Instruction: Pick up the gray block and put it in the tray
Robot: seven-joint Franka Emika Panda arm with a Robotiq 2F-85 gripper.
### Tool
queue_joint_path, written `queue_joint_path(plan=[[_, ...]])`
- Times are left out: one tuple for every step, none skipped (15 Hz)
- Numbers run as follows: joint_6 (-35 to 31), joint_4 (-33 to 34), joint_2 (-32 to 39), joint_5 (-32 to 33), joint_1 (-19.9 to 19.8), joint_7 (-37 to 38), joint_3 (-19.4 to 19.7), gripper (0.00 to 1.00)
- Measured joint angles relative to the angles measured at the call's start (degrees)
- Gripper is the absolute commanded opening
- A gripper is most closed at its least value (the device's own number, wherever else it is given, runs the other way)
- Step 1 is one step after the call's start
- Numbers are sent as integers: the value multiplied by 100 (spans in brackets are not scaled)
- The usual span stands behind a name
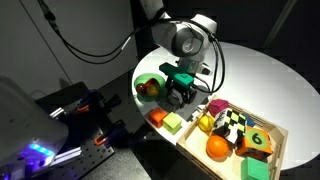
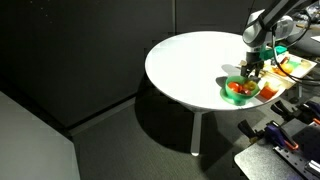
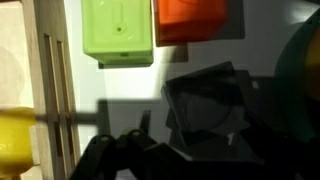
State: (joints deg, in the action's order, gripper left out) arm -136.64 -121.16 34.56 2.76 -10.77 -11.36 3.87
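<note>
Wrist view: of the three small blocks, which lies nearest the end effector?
The gray block, the dull one lowest in the view; the lime-green cube and orange cube sit farther off, side by side at the top.

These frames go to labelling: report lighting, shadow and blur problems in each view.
In an exterior view the table is brightly lit against a dark room, a blue glow lower left; in an exterior view the table looks washed out, the gripper tiny in frame; in the wrist view the gray block lies in heavy shadow, the gripper a dark blurred silhouette.
</note>
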Motion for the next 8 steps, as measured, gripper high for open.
queue_joint_path(plan=[[0, 3, 0, 0, -4, 0, 0, 49], [0, 3, 0, 0, -7, 0, 0, 42], [0, 3, 0, 0, -12, 0, 0, 34], [0, 7, -1, -10, -15, 0, 0, 34], [0, 10, -3, -27, -16, 0, 0, 32], [0, 13, -5, -44, -19, 0, 1, 32], [-3, 18, -7, -67, -23, 2, 6, 32], [-9, 23, -16, -97, -28, 3, 15, 32]])
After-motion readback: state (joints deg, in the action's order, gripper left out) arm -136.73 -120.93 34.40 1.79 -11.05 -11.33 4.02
